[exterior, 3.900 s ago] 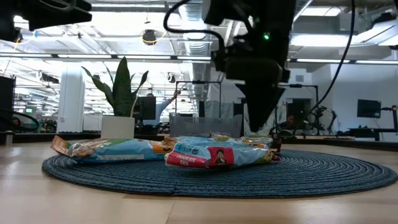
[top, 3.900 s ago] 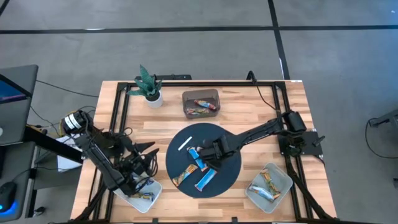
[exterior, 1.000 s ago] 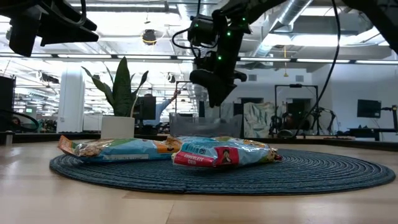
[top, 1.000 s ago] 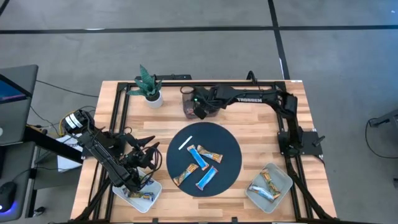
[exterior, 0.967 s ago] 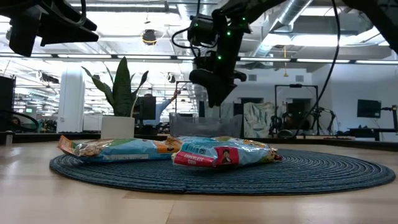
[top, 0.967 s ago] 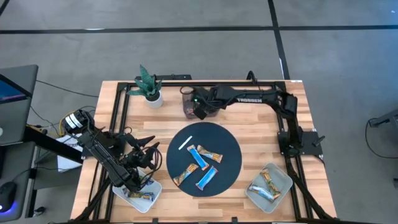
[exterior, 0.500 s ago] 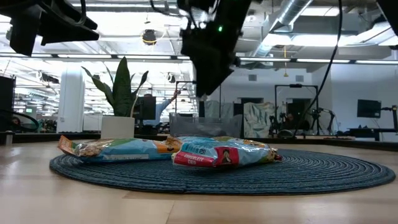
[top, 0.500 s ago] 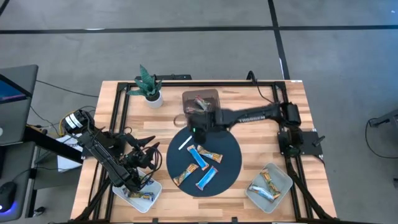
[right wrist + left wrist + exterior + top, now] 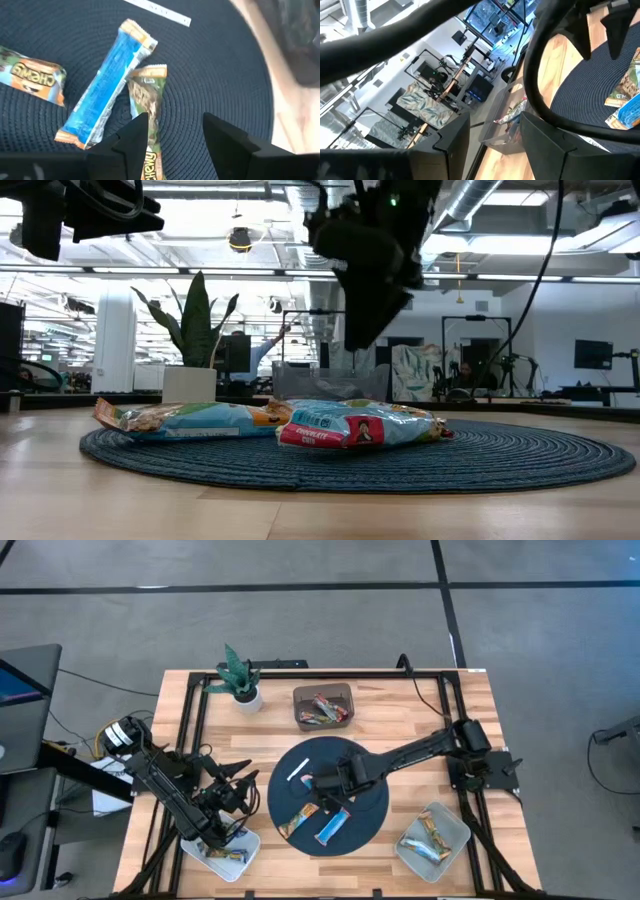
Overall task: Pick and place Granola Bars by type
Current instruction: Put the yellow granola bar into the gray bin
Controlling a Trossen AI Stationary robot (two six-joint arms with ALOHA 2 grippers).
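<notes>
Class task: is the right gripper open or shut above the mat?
Open. The right gripper shows its two fingers standing apart, empty, over a green-brown granola bar on the round mat.

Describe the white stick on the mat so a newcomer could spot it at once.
On the wooden table, find the round dark woven mat at the centre. On the mat's edge nearest the potted plant lies the white stick, clear of the granola bars. Unlike them, it is plain white, much thinner and has no glossy printed wrapper.
</notes>
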